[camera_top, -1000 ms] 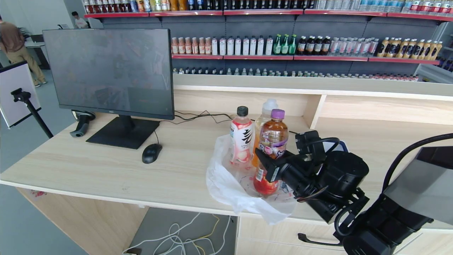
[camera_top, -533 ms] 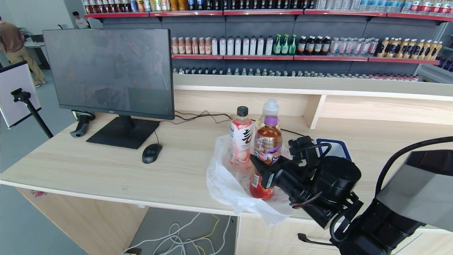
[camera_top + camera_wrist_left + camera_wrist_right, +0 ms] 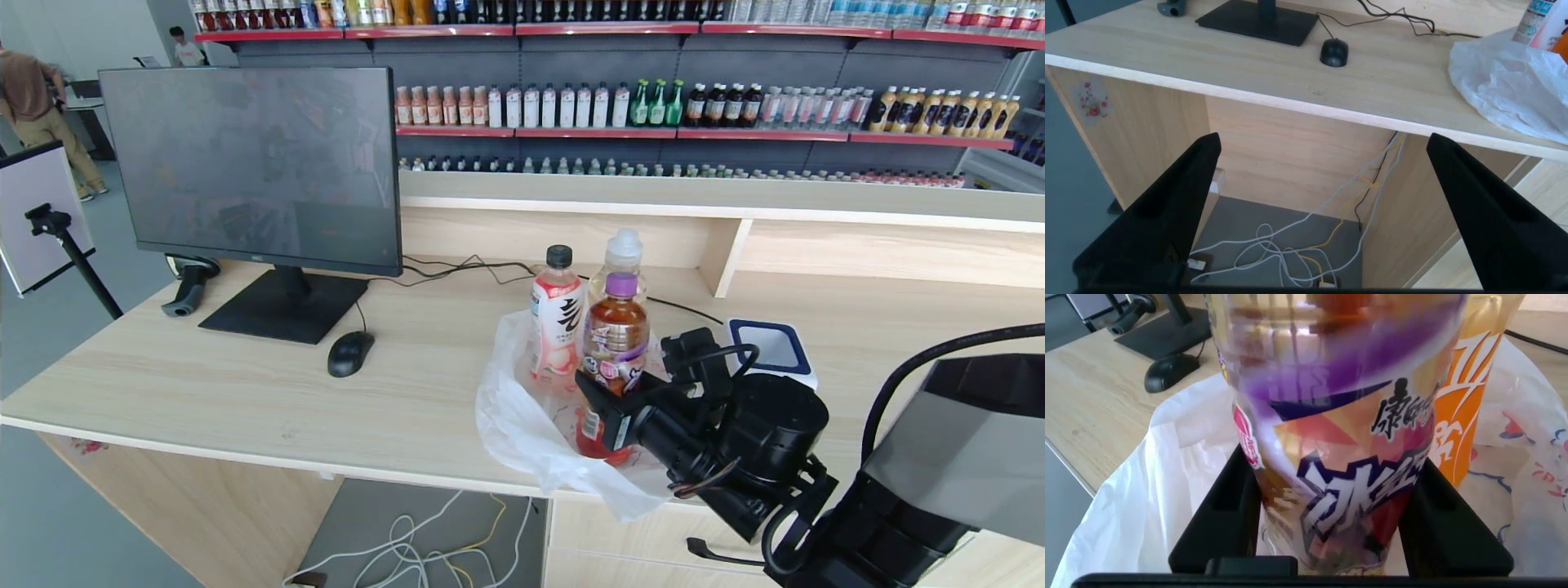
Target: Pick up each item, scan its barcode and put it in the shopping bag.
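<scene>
Head view, landmark: the shopping bag (image 3: pixel 510 416), thin white plastic, lies open on the bench (image 3: pixel 204 384) near its front edge. All places below are taken from it.
Inside the bag: a pink-label bottle (image 3: pixel 558 322) with a black cap stands upright at the far left. A white-capped bottle (image 3: pixel 624 247) stands upright at the far side.
Left of the bag: the mouse (image 3: pixel 350 353) is nearest. The monitor (image 3: pixel 253 163) is farther left and back. A handheld scanner (image 3: pixel 188 290) lies beyond it, by the monitor's foot.
Right of the bag: a white scanner pad (image 3: pixel 771 347) with a blue rim, partly behind the right arm.
Behind the bag: cables (image 3: pixel 457 268) on the bench, with drink shelves (image 3: pixel 694 135) well back.
In the way: the white-capped bottle stands just behind the held bottle; contact cannot be told. The pink-label bottle is just beside it.
Right hand (image 3: pixel 608 400): clamped on the purple-capped bottle (image 3: pixel 618 327) at its lower label, one finger (image 3: pixel 1221 510) on each side.
Purple-capped bottle: upright, base down inside the bag's mouth. Cannot tell if it rests on the bench.
Left hand (image 3: pixel 1323 139): fingers wide apart and holding nothing. It is in front of the bench, above the level of its top and well apart from the bag.
Change: within the last second the right hand and its bottle came down and slightly left into the bag. The scanner pad shows more than before. The other bottles, mouse and monitor are unmoved.
</scene>
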`<state>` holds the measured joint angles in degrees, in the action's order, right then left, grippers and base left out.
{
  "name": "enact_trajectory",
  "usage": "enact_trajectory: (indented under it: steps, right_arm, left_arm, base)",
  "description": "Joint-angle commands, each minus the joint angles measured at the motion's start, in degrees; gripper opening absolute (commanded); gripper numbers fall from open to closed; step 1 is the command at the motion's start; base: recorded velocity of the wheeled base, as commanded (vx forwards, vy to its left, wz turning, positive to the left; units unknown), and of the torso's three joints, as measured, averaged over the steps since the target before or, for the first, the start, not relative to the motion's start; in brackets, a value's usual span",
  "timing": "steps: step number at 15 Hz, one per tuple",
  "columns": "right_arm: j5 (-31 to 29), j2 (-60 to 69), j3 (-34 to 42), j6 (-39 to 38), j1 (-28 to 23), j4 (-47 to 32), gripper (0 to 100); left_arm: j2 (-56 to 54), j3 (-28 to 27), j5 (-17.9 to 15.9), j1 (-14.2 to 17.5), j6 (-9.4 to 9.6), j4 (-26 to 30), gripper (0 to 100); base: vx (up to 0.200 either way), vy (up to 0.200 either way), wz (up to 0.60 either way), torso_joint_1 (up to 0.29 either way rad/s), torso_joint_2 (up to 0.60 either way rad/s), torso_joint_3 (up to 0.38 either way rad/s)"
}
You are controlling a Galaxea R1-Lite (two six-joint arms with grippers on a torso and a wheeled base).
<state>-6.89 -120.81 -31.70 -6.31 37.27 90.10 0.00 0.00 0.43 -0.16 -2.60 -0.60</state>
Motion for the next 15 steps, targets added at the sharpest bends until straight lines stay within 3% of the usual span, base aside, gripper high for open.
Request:
enact_trajectory:
  steps: [1, 15]
  right_arm:
    - [0.03, -0.22, 0.32, -0.01, 0.35, -0.1, 0]
    - [-0.06, 0.4, 3.57, -0.01, 1.76, -0.1, 0]
  left_arm:
    - [0.09, 0.0, 0.01, -0.02, -0.04, -0.02, 100]
    - [0.09, 0.0, 0.01, -0.02, -0.04, -0.11, 100]
  base:
    - [0.0, 0.0, 0.0, 0.0, 0.0, 0.0]
    - [0.0, 0.0, 0.0, 0.0, 0.0, 0.0]
